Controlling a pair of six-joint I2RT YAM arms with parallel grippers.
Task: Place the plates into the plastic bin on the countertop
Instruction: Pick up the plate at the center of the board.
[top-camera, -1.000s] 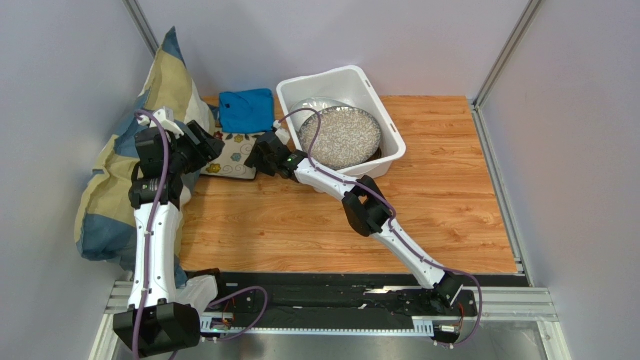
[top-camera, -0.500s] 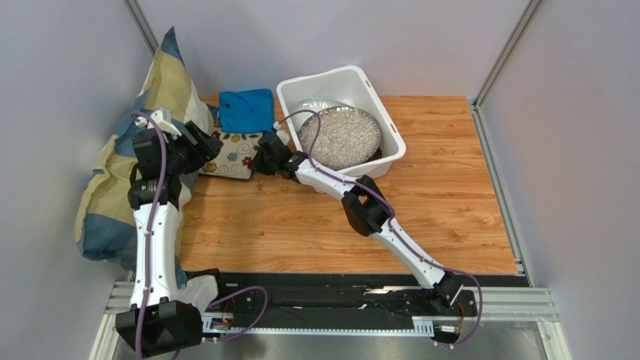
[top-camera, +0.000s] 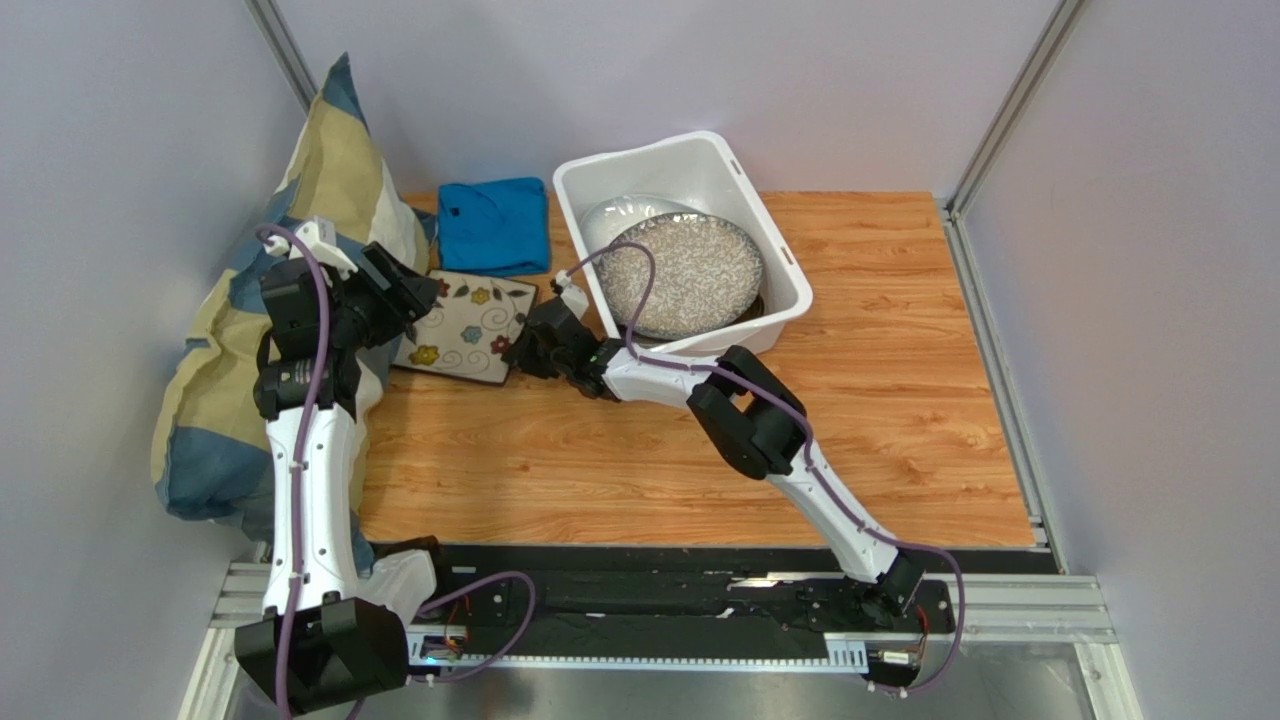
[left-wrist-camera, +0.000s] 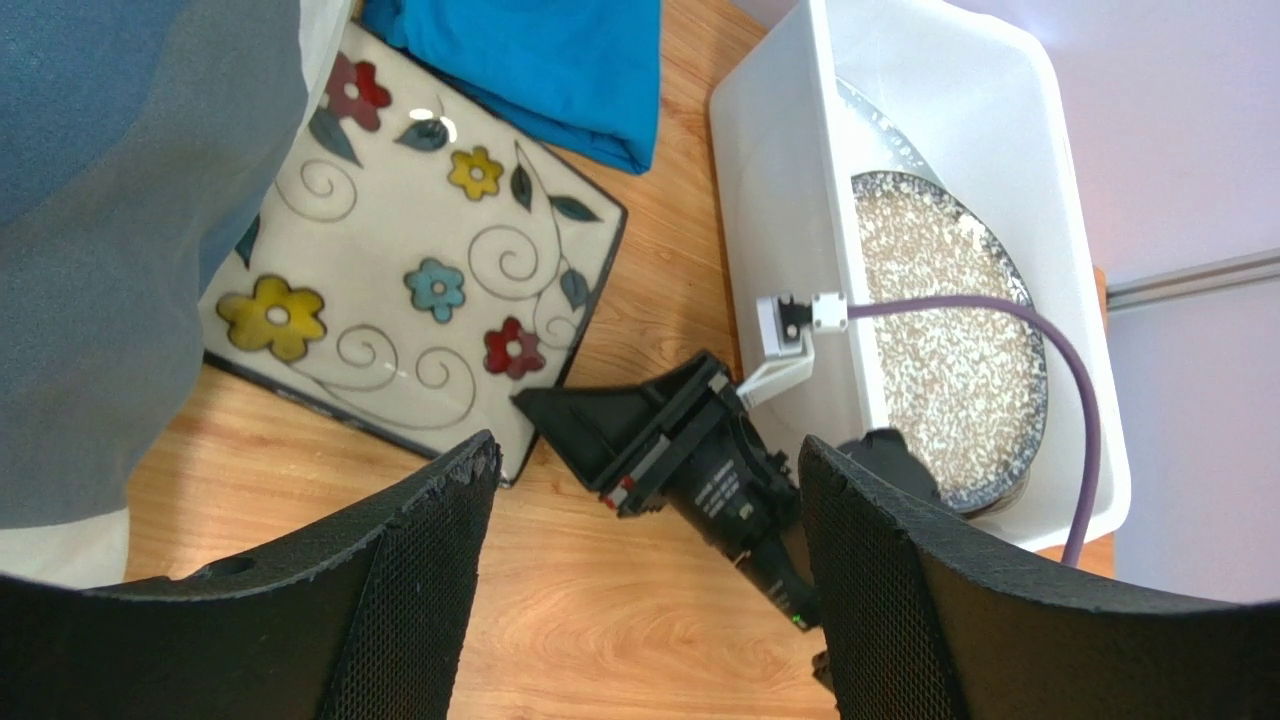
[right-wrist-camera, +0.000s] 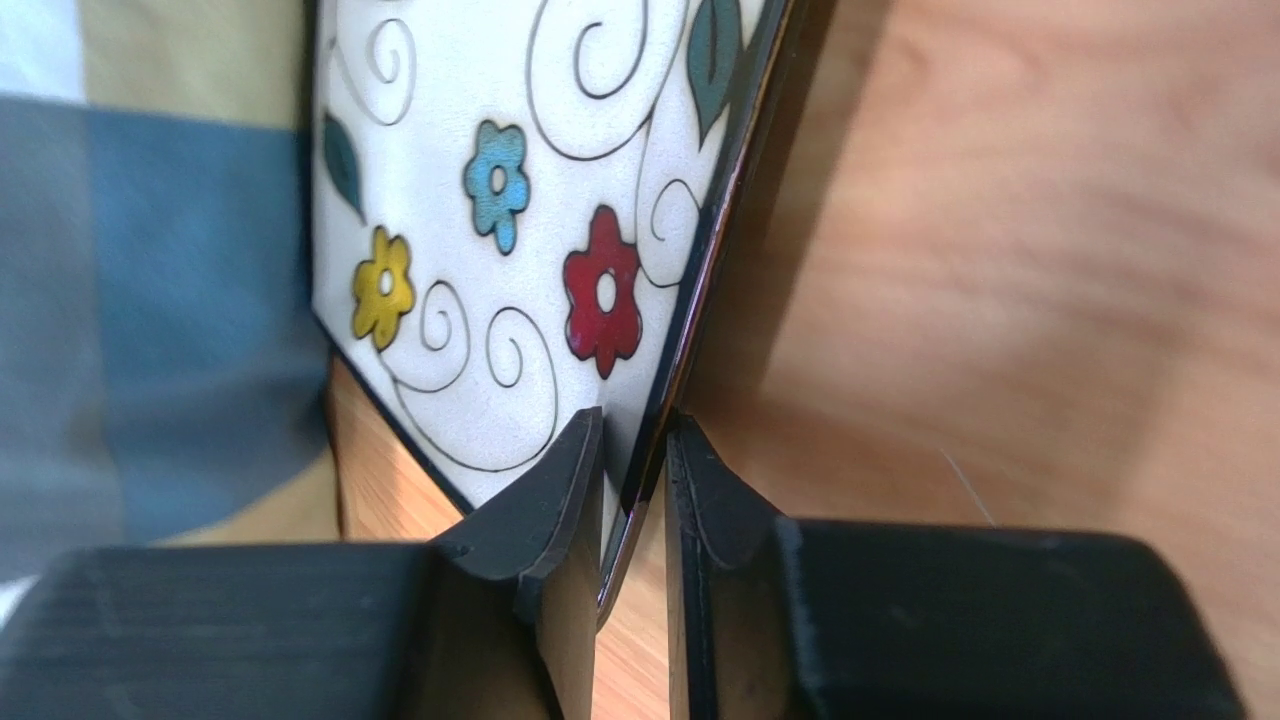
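The floral square plate lies on the countertop beside the pillow; it also shows in the left wrist view and the right wrist view. My right gripper is shut on its right edge, one finger above and one below the rim. The plate's gripped edge is raised a little off the wood. My left gripper is open and empty, hovering above the plate's left side. The white plastic bin holds the grey-speckled round plate, tilted on other plates.
A folded blue cloth lies behind the floral plate, left of the bin. A blue and yellow pillow leans in the left corner against my left arm. Grey walls and metal frame rails bound the countertop.
My right gripper has pulled the floral plate toward the near side, out from the pillow and blue cloth. The left gripper has stayed nearly in place.
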